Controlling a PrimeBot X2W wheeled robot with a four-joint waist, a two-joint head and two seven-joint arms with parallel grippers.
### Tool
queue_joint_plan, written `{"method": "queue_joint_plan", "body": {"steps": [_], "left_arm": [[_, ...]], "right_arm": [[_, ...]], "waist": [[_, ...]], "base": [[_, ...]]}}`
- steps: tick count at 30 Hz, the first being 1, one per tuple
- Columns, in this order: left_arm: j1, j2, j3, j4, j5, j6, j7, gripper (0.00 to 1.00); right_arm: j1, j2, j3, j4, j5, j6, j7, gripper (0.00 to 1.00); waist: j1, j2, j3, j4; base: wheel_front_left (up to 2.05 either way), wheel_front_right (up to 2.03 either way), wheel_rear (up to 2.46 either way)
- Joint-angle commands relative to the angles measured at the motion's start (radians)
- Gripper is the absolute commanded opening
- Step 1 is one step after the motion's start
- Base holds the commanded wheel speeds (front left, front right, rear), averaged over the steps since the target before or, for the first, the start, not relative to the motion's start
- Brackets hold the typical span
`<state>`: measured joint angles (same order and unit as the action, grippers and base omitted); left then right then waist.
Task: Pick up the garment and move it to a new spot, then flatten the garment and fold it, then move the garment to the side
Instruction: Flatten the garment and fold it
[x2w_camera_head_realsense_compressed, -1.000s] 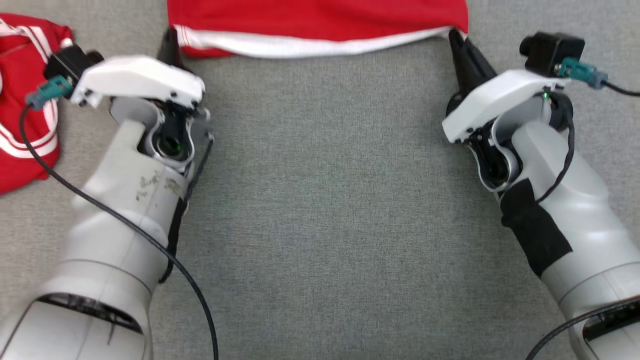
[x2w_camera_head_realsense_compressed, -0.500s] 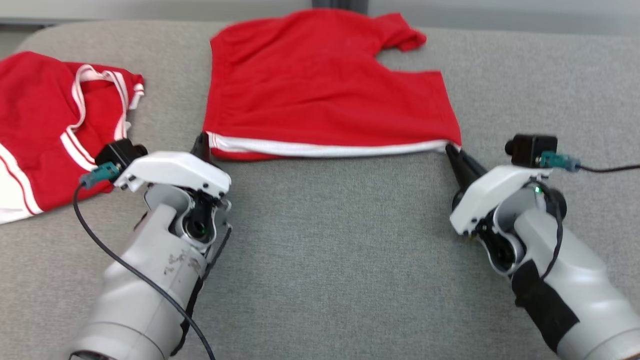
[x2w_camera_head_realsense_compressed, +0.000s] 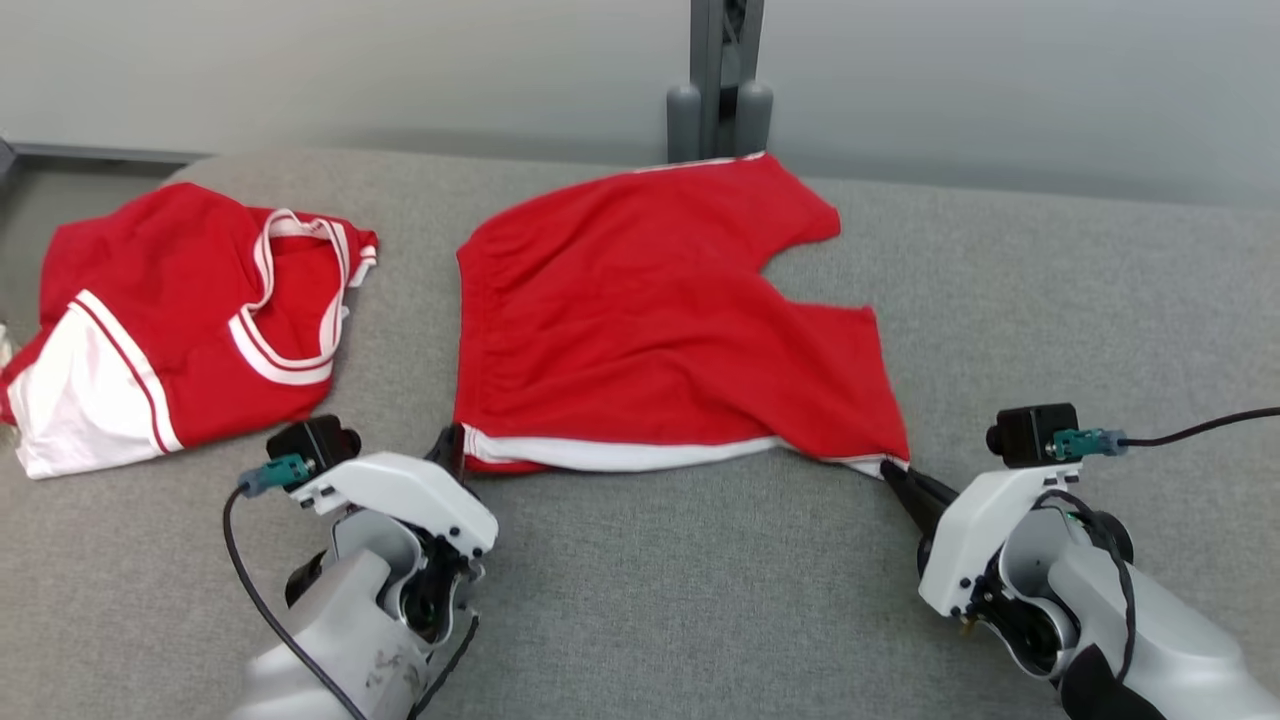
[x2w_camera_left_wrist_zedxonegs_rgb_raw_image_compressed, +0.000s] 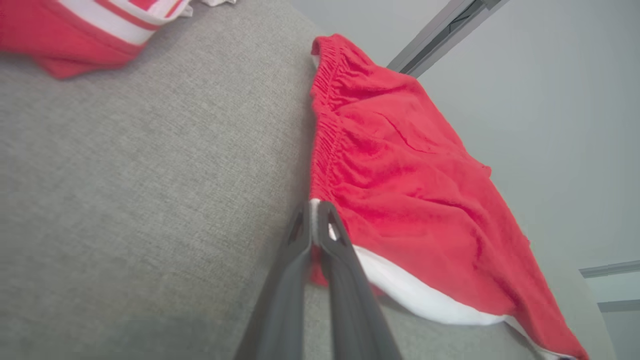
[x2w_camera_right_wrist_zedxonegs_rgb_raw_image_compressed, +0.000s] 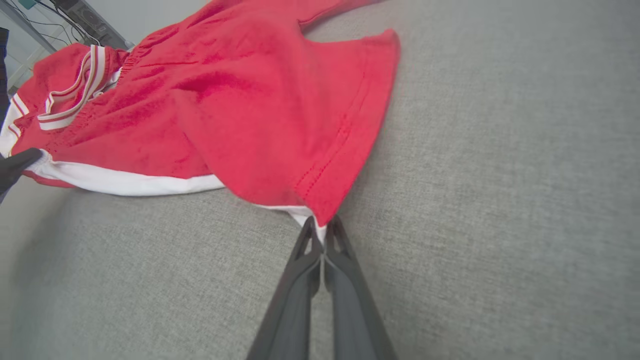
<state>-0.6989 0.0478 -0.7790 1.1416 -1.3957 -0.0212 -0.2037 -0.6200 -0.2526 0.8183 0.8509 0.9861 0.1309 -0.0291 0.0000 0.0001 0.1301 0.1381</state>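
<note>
Two garments are lying on the grey padded surface (x2w_camera_head_realsense_compressed: 700, 600). The red shorts (x2w_camera_head_realsense_compressed: 650, 320) are lying mostly flat at centre, and the second red-and-white garment (x2w_camera_head_realsense_compressed: 170, 320) is sitting bunched at 9 o'clock from them, apart. Two grippers are both working the near white-trimmed hem: the left gripper (x2w_camera_head_realsense_compressed: 452, 445) is clamping the 7 o'clock corner and the right gripper (x2w_camera_head_realsense_compressed: 895, 478) is clamping the 5 o'clock corner, fingers pressed together on fabric. One grey post (x2w_camera_head_realsense_compressed: 722, 70) is standing at 12 o'clock behind the surface.
</note>
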Motion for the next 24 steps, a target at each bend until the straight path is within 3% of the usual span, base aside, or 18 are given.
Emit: {"method": "queue_joint_plan", "body": {"steps": [1, 12, 24], "left_arm": [[0.016, 0.008, -0.01, 0.003, 0.014, -0.011, -0.001, 0.0], [0.08, 0.071, -0.108, -0.037, 0.104, -0.046, 0.028, 0.0], [0.149, 0.194, -0.187, -0.202, 0.161, -0.031, 0.134, 0.0]], "right_arm": [[0.021, -0.02, 0.009, -0.02, 0.019, 0.0, 0.015, 0.0], [0.09, -0.148, 0.056, -0.192, 0.11, 0.0, 0.155, 0.0], [0.149, -0.267, 0.042, -0.369, 0.182, 0.0, 0.327, 0.0]], "waist": [[0.0, -0.0001, -0.041, 0.006], [0.0, -0.0001, -0.108, 0.011], [0.0, -0.0001, -0.107, 0.012]], "base": [[0.0, 0.0, 0.0], [0.0, 0.0, 0.0], [0.0, 0.0, 0.0]]}}
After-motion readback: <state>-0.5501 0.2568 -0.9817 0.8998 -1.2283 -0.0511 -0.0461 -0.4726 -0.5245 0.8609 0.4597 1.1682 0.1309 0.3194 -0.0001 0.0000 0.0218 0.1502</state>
